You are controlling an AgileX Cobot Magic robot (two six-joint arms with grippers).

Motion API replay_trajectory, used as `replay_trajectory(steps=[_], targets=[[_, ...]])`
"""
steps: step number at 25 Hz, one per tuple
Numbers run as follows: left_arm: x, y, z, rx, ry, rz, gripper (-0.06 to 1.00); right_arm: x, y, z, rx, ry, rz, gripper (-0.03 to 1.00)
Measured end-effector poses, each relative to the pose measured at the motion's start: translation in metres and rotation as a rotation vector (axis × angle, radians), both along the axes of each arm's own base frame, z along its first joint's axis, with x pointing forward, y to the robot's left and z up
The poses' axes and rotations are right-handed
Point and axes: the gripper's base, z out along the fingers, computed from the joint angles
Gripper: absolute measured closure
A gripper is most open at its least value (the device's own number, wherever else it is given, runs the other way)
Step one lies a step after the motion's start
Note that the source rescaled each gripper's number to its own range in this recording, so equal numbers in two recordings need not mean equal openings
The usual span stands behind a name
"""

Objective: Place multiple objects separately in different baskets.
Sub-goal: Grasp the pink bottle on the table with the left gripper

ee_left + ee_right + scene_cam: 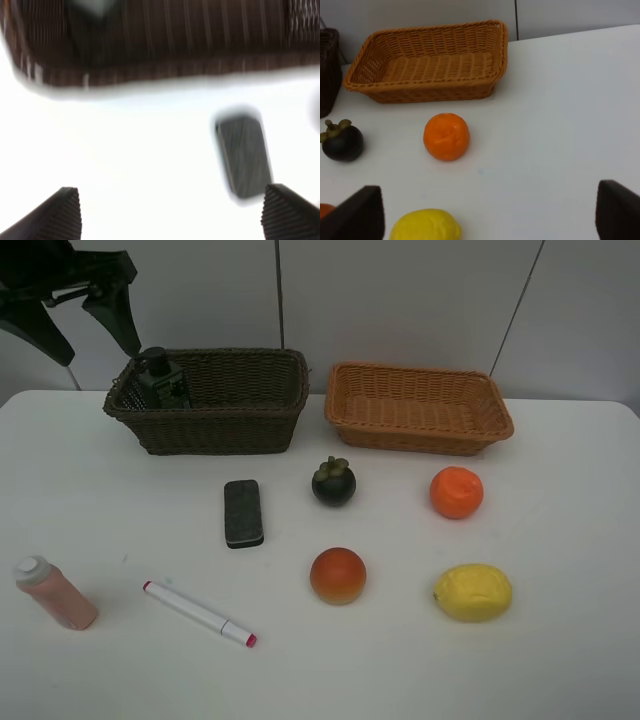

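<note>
Spanning the scene, the white table (pixel 560 660) bears the dark brown basket (pixel 220 425) at back left, the dark green pump bottle (pixel 162 382) in its left end, and the light orange-tan basket (pixel 420 430) just beside it on the right. In front, all apart, lie the pink bottle (pixel 55 593), yellow lemon (pixel 473 592), red-orange fruit (pixel 338 575), orange (pixel 457 492), mangosteen (pixel 333 482), black eraser block (pixel 243 512) and white-pink marker (pixel 198 613). The left gripper (pixel 100 352) hangs above the dark basket's left end, jaws spread and gripping nothing; the right gripper (pixel 487 190) is likewise released.
</note>
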Motion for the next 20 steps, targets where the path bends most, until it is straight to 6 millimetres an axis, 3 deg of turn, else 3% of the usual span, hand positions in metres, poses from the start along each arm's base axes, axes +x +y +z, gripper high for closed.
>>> replay_trajectory(steps=[5, 9, 15, 20], targets=[[-0.079, 0.01, 0.004, 0.017, 0.018, -0.028, 0.0, 0.0, 0.0, 0.0, 0.0, 0.0, 0.0, -0.02], [-0.123, 0.016, -0.016, 0.038, 0.076, -0.058, 0.0, 0.0, 0.0, 0.0, 0.0, 0.0, 0.0, -0.02], [-0.155, 0.02, -0.063, 0.07, 0.247, -0.108, 0.0, 0.0, 0.0, 0.0, 0.0, 0.0, 0.0, -0.02], [-0.164, 0.022, -0.082, 0.086, 0.279, -0.129, 0.0, 0.0, 0.0, 0.0, 0.0, 0.0, 0.0, -0.02]])
